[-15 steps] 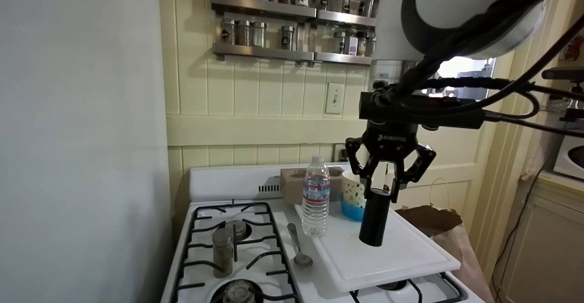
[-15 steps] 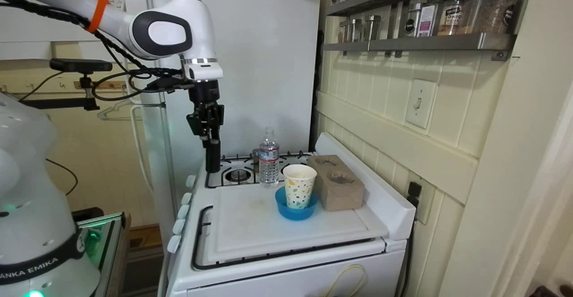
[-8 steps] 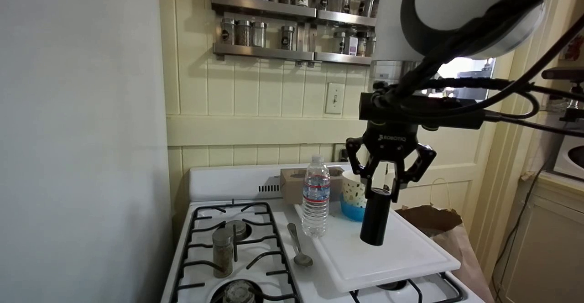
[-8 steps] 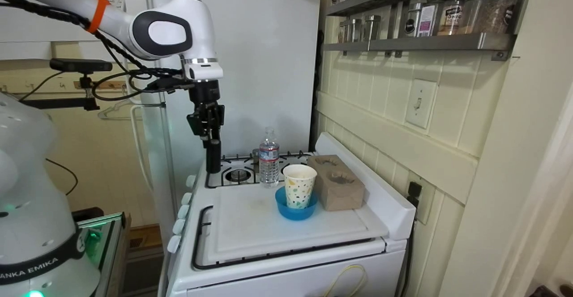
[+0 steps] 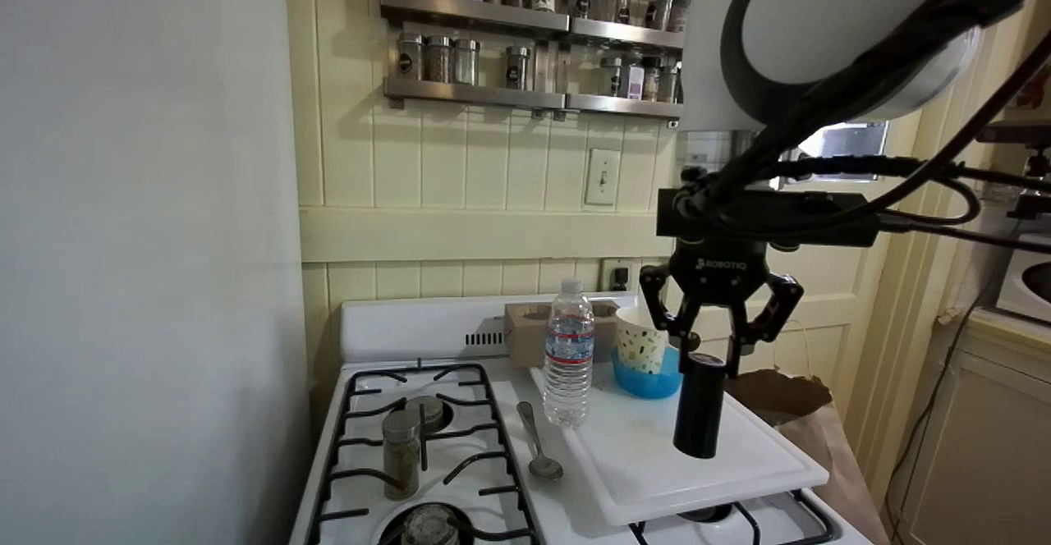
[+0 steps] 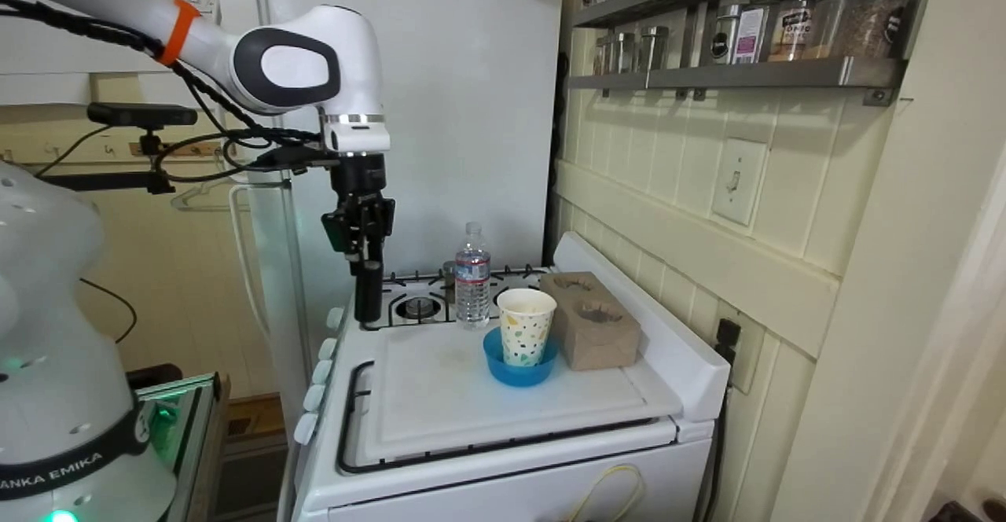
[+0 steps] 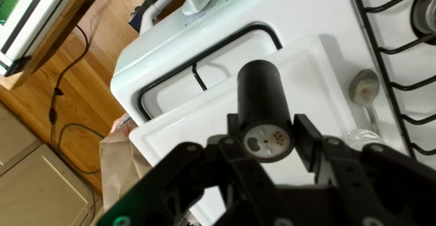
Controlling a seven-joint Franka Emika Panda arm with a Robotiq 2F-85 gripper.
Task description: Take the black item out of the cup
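Your tool (image 5: 709,363): matt, hard-looking | black item (image 7: 263,95): smooth, near-matt | cup (image 6: 525,325): smooth paper | bowl (image 6: 519,373): smooth plastic | bottle (image 5: 568,356): clear, glossy plastic | box (image 6: 605,347): matt cardboard | spoon (image 7: 364,88): polished metal | your worktop (image 7: 306,11): glossy, enamel-like | board (image 5: 673,483): smooth, plastic-looking | bag (image 7: 119,164): creased paper | shelf (image 5: 472,93): satin metal | floor (image 7: 102,61): wood with a sheen

Cup (image 5: 635,345) partly hidden behind gripper (image 5: 709,364)

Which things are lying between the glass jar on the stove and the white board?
First bars of the black grate, then a spoon on the white stove top, as an exterior view shows.
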